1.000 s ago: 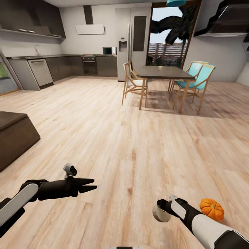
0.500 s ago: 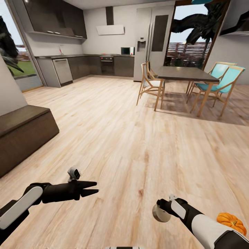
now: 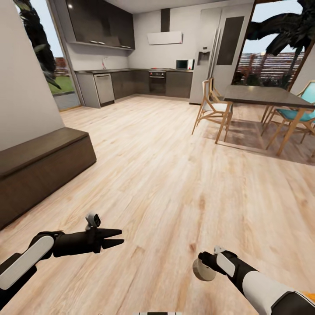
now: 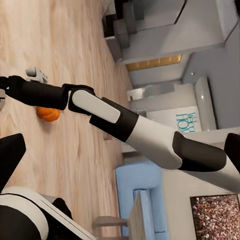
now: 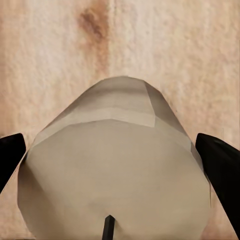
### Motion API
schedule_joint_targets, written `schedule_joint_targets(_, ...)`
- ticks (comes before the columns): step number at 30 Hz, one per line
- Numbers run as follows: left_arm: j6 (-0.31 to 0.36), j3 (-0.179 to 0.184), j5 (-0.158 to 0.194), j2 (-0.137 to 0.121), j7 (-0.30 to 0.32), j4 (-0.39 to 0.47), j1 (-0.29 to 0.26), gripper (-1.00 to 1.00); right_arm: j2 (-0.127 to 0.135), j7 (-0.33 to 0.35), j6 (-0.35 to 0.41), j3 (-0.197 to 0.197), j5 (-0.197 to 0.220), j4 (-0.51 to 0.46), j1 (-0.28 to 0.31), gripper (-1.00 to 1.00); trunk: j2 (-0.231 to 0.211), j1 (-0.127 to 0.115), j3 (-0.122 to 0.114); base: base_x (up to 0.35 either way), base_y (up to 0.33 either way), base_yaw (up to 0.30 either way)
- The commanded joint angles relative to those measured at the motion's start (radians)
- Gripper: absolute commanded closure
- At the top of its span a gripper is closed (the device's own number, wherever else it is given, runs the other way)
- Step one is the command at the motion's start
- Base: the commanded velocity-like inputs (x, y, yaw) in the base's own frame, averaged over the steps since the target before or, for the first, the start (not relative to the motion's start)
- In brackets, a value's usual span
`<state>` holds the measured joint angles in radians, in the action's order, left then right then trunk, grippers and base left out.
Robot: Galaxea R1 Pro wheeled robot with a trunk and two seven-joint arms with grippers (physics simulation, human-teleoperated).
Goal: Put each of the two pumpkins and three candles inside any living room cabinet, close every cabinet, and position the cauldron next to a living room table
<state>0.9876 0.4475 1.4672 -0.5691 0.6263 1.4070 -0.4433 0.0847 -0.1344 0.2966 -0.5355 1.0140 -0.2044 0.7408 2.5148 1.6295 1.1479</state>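
My right gripper (image 3: 202,269) is shut on a pale beige candle (image 3: 201,271), held low over the wood floor. In the right wrist view the candle (image 5: 115,170) sits between the two black fingertips (image 5: 10,155) with its wick toward the camera. My left gripper (image 3: 118,236) is open and holds nothing, hanging over the floor at the lower left. One orange pumpkin (image 4: 48,114) lies on the floor behind my right arm in the left wrist view. The long dark brown cabinet (image 3: 43,162) stands against the left wall, the front in view closed.
A dark dining table (image 3: 262,94) with wooden chairs (image 3: 214,109) and teal chairs (image 3: 297,116) stands at the right. The dark grey kitchen (image 3: 144,83) runs along the far wall. Open wood floor (image 3: 166,175) lies between me and the cabinet.
The camera has swung left, so the whole scene slid right: the cabinet came further into view and the pumpkin slipped to the lower right edge. Both arms keep their pose.
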Motion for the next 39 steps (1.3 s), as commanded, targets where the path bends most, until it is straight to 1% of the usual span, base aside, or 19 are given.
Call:
schedule_joint_targets(1, 0.002, 0.004, 0.000, 0.000, 0.003, -0.001, -0.002, -1.00, 0.001, -0.006, 0.006, -0.007, 0.009, -0.004, 0.000, 1.00, 0.000, 0.000, 0.001, 0.000, 0.000, 0.292)
schedule_joint_targets(4, 0.002, 0.008, -0.003, 0.000, 0.001, -0.008, -0.002, -1.00, 0.001, -0.004, 0.006, -0.007, 0.009, -0.004, 0.000, 1.00, 0.000, 0.000, 0.001, 0.000, 0.000, 0.292)
schedule_joint_targets(8, 0.002, 0.009, -0.018, 0.001, 0.001, -0.021, -0.002, -1.00, 0.001, -0.004, 0.006, -0.007, 0.009, -0.004, 0.000, 1.00, 0.000, 0.000, 0.001, -0.002, 0.000, 0.293)
schedule_joint_targets(10, -0.003, 0.010, -0.023, 0.009, -0.001, -0.024, -0.002, -1.00, 0.001, -0.003, 0.007, -0.007, 0.009, -0.004, 0.000, 1.00, 0.000, 0.000, 0.001, -0.140, 0.000, 0.293)
schedule_joint_targets(13, -0.006, -0.001, -0.037, 0.032, -0.002, -0.025, -0.002, -1.00, 0.001, -0.002, 0.003, -0.007, 0.009, -0.004, 0.000, 1.00, 0.000, 0.000, 0.001, -0.270, 0.000, 0.293)
schedule_joint_targets(16, -0.007, -0.002, -0.044, 0.039, -0.003, -0.025, -0.002, -1.00, 0.001, -0.002, -0.001, -0.009, 0.009, -0.004, 0.000, 1.00, 0.000, 0.000, 0.001, -0.324, 0.000, 0.293)
schedule_joint_targets(21, -0.006, -0.012, -0.045, 0.040, 0.005, -0.025, -0.002, -1.00, 0.001, -0.002, -0.010, -0.010, 0.009, -0.004, 0.000, 1.00, 0.000, 0.000, 0.001, -0.311, 0.000, 0.293)
schedule_joint_targets(23, -0.006, -0.026, -0.045, 0.040, 0.004, -0.025, -0.002, -1.00, 0.002, -0.002, -0.051, -0.011, 0.010, -0.004, 0.000, 1.00, 0.000, 0.000, 0.001, -0.095, 0.000, 0.266)
schedule_joint_targets(27, -0.006, -0.031, -0.045, 0.040, 0.002, -0.025, -0.002, -1.00, 0.001, -0.001, -0.075, -0.011, 0.011, -0.004, -0.001, 1.00, 0.000, 0.000, 0.001, -0.033, 0.000, 0.086)
schedule_joint_targets(31, -0.006, -0.036, -0.045, 0.039, 0.005, -0.025, -0.002, -1.00, 0.001, 0.000, -0.079, -0.011, 0.011, -0.004, -0.001, 1.00, 0.000, 0.000, 0.002, -0.142, 0.000, 0.082)
schedule_joint_targets(39, -0.005, -0.038, -0.044, 0.035, 0.005, -0.025, -0.002, -1.00, 0.000, 0.001, -0.081, -0.011, 0.008, -0.004, -0.001, 1.00, 0.000, 0.000, 0.006, -0.210, 0.000, 0.241)
